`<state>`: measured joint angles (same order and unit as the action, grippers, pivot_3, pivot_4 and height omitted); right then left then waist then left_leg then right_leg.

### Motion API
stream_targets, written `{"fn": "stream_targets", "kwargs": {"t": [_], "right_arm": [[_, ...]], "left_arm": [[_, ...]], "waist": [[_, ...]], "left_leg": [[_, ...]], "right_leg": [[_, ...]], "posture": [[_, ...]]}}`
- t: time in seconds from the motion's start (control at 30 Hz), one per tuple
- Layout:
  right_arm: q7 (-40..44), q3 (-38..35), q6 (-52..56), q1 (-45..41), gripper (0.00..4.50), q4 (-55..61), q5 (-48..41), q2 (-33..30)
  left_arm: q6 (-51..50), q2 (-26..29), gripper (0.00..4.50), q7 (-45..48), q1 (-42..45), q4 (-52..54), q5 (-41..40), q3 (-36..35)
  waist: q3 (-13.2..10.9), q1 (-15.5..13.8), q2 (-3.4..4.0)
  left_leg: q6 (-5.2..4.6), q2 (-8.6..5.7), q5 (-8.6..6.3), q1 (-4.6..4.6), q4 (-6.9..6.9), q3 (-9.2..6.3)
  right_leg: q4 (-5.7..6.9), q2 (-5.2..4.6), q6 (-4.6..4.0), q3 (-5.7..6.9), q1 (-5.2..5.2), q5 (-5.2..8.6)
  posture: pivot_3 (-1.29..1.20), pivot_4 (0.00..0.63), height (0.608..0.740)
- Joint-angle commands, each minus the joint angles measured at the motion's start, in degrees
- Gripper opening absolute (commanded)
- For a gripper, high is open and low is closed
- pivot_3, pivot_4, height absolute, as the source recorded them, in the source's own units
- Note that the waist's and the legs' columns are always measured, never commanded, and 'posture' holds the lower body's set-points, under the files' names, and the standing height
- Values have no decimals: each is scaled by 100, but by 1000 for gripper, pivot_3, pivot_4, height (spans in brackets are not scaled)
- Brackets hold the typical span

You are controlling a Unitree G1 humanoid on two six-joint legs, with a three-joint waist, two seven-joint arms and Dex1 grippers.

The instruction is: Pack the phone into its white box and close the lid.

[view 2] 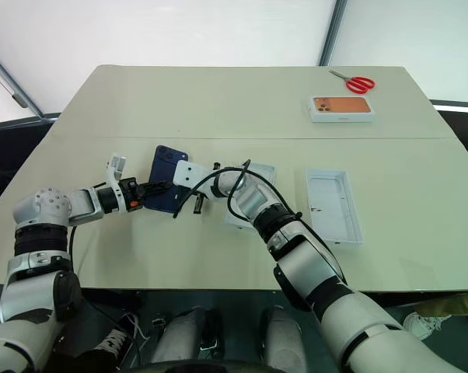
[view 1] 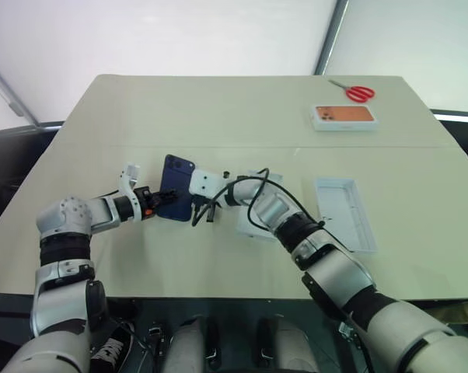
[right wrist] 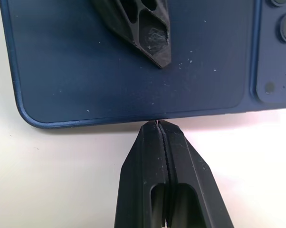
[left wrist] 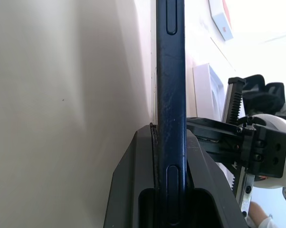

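Note:
The dark navy phone point(view 1: 177, 186) is at the table's middle left, its camera cluster at the far end. My left gripper point(view 1: 158, 201) is shut on the phone's near-left edge. In the left wrist view the phone point(left wrist: 170, 71) stands edge-on between the two black fingers point(left wrist: 136, 171). My right gripper point(view 1: 202, 211) is shut and empty, and its tips point(right wrist: 158, 124) meet the phone's point(right wrist: 109, 80) long right edge. One shallow white box part point(view 2: 259, 172) lies under my right forearm. Another white tray point(view 1: 345, 214) lies open to its right. Which one is the lid I cannot tell.
A white box printed with an orange phone point(view 1: 343, 116) lies at the far right of the table. Red-handled scissors point(view 1: 358, 93) lie just behind it. The table's point(view 1: 141, 109) far left and its near edge are bare.

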<state>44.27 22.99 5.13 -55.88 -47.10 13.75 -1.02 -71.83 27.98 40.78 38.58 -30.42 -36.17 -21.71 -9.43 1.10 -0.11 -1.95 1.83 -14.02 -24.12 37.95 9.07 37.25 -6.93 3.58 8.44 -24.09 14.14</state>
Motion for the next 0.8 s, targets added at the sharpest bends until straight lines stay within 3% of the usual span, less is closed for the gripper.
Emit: {"fn": "stream_targets", "kwargs": {"t": [0.03, 0.07, 0.13, 0.17, 0.33, 0.57, 0.8], "right_arm": [[462, -723, 530, 96, 0, 977, -970, -2], [694, -958, 939, 160, 0, 1294, -1358, 28], [1159, -1464, 1904, 266, 519, 2047, -2301, 65], [1123, -1433, 2016, 331, 784, 2300, -2290, 7], [1295, -1206, 2946, 673, 3260, 3319, -2346, -718], [1975, -425, 2993, 1809, 3260, 4919, -2143, -2366], [1955, -380, 2993, 2309, 3260, 5519, -2065, -3176]], "left_arm": [[8, -69, 17, -414, -142, -93, -71, -355], [-12, -88, 17, -422, -135, -39, -199, -523], [-59, -120, 0, -391, -158, 132, -463, -815], [-46, -137, 0, -417, -164, 195, -545, -912], [167, -320, 0, -630, -190, 655, -812, -1212], [165, -442, 0, -893, -286, 1050, -1041, -1287], [194, -491, 0, -1027, -275, 1110, -1047, -1215]], "waist": [[-2, -3, -1], [-4, 3, -1], [-8, 8, -5], [-8, 16, -5], [-16, -1, -18], [-41, -5, -45], [-55, -23, -61]], "left_leg": [[0, 0, 0, -1, 0, 0], [0, 0, 0, -4, 0, -1], [-1, 1, 1, -20, 0, -3], [-2, 2, 1, -26, 1, -7], [-1, 3, 0, -32, -4, -7], [-12, -3, -8, -48, -4, -2], [-10, 2, -7, -47, -5, -1]], "right_leg": [[0, -1, 0, 0, 0, 0], [0, -2, 0, 0, -2, 0], [1, -3, -1, 0, -19, -1], [1, -1, -1, 1, -24, -1], [-4, -1, -2, 2, -33, -1], [-16, -14, -1, 5, -44, -2], [-16, -7, -1, 5, -48, -2]], "posture": [[0, 150, 738], [0, 150, 738], [0, 150, 738], [0, 150, 738], [0, 150, 738], [0, 150, 738], [0, 150, 738]]}}
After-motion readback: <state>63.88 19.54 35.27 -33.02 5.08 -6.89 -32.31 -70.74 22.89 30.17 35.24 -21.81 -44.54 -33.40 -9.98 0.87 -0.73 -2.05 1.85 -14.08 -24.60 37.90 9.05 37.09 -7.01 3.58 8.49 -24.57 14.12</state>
